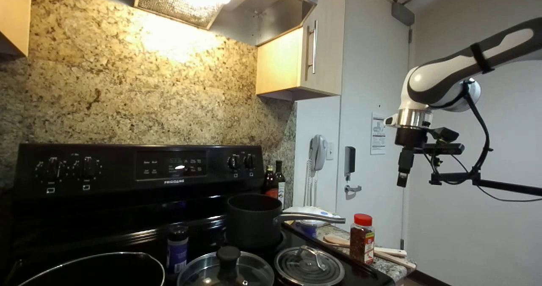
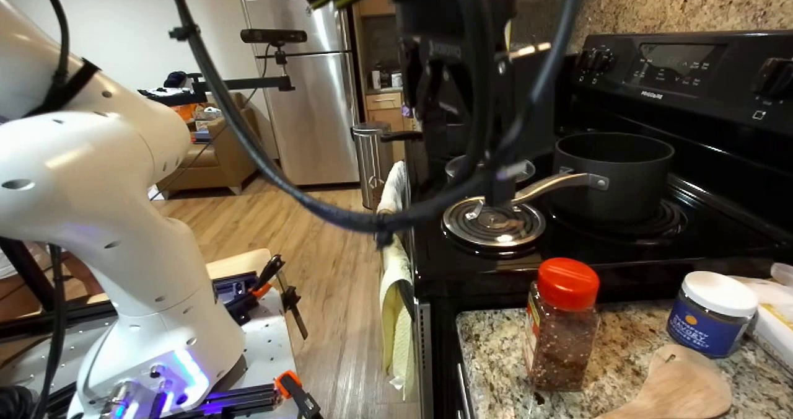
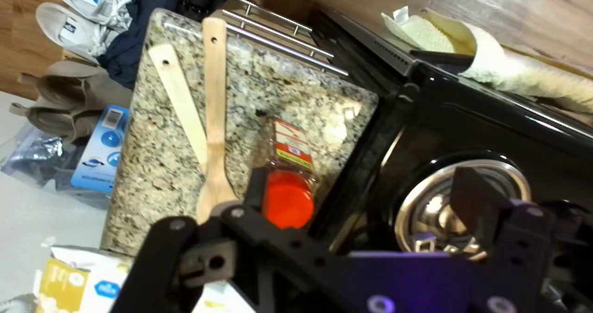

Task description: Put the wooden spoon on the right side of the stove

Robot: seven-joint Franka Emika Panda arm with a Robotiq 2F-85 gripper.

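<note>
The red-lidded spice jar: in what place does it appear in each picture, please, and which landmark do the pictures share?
In an exterior view, the red-lidded spice jar stands lower right.
In an exterior view, the jar also stands lower right, but looks larger.
In the wrist view, the jar is near the centre, seen from above.
Shared landmark: the black stove, beside the jar in all three.

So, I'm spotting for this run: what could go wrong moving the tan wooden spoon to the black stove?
The red-capped clear spice jar stands between the tan wooden spoon and black stove, so it might topple. That spoon overlaps a paler wooden utensil, which could come along.
</note>
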